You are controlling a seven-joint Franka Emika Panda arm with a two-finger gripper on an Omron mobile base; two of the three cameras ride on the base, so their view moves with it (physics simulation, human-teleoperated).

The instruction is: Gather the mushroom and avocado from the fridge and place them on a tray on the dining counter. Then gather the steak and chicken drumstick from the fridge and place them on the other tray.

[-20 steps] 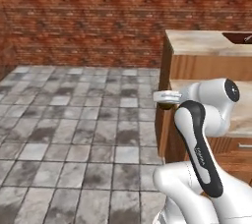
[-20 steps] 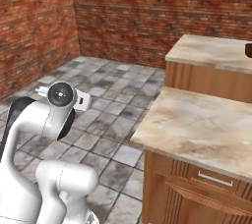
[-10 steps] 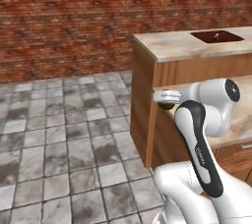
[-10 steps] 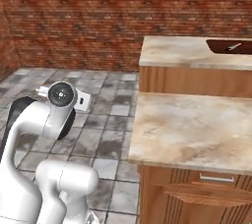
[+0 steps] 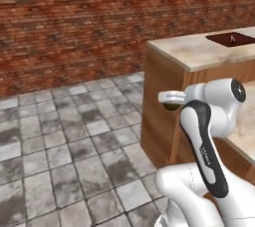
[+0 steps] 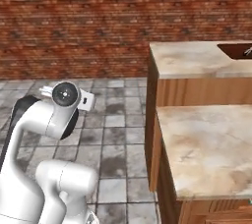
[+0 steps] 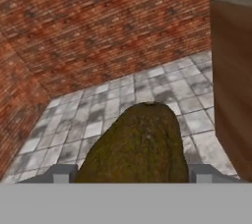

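In the hand view you see the avocado (image 7: 140, 144), a dark brown-green lump, sitting low in the centre of the frame between the two fingertips (image 7: 61, 173) of the gripper (image 7: 130, 174). The jaws stand wide and close against its sides, so read this as a grip on the avocado. In the left base view the same dark lump (image 5: 172, 105) peeks from under the hand, right of centre.

The dining counter (image 5: 199, 54) fills the right of both base views, its beige top over a plain wooden front. The other tray (image 5: 233, 39), dark reddish-brown, lies at the upper right edge, well apart from the hand. The blue tray, where the avocado belongs, cannot be located here.

Risks to weigh:
- The avocado is rounded and the jaws are near their widest; a sharp swing of the arm could let it roll out onto the stone floor (image 5: 74, 146).
- The hand rides close to the counter's wooden corner (image 6: 153, 95); a turn of the base could knock it.
- The brown tray is the nearer target and the wrong one.
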